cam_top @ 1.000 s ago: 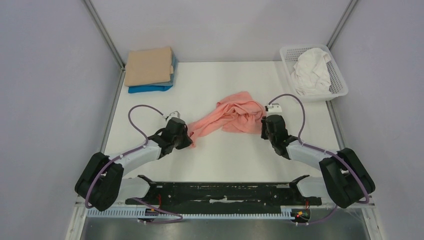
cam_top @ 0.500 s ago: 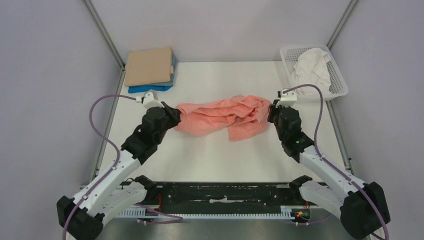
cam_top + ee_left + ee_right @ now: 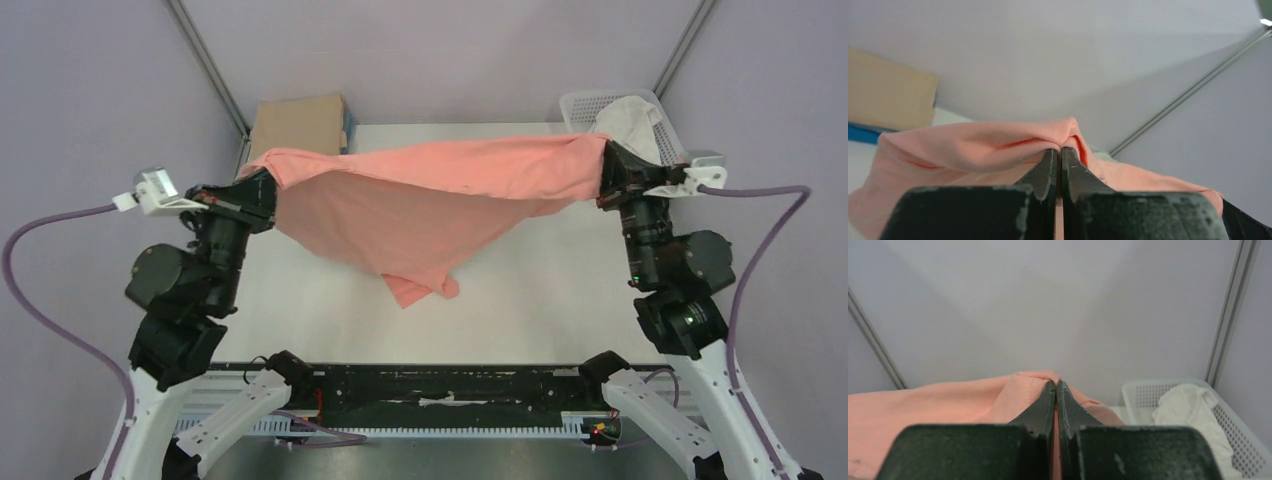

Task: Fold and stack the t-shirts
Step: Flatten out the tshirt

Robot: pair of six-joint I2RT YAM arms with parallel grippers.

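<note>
Seen from above, a salmon-pink soft cloth t-shirt hangs in the air between two black robot arms, lifted over a white table. Its top edge stretches almost straight from the left side to the far right. The cloth below sags into a broad triangle, and the lowest crumpled corner appears to rest on the table near the middle.

The left pincer grips the shirt's left end and the right pincer grips the right end. From this height the fingers are hard to make out. The wrist cameras show them plainly. In the left wrist view the two dark fingers are pressed together with a fold of pink cloth pinched between their tips. In the right wrist view the fingers are likewise pressed together on a bunched pink edge.

At the far left corner lies a folded tan cloth t-shirt; from above, the raised pink shirt hides its near edge. A folded blue cloth t-shirt lies under the tan one. From above it is only a thin sliver, while the left wrist view shows it as a blue strip beneath the tan.

At the far right corner stands a white plastic lattice basket holding a crumpled white cloth t-shirt. The right wrist view shows the basket's far and right walls openly; from above, the right arm and the pink cloth cover part of it.
</note>
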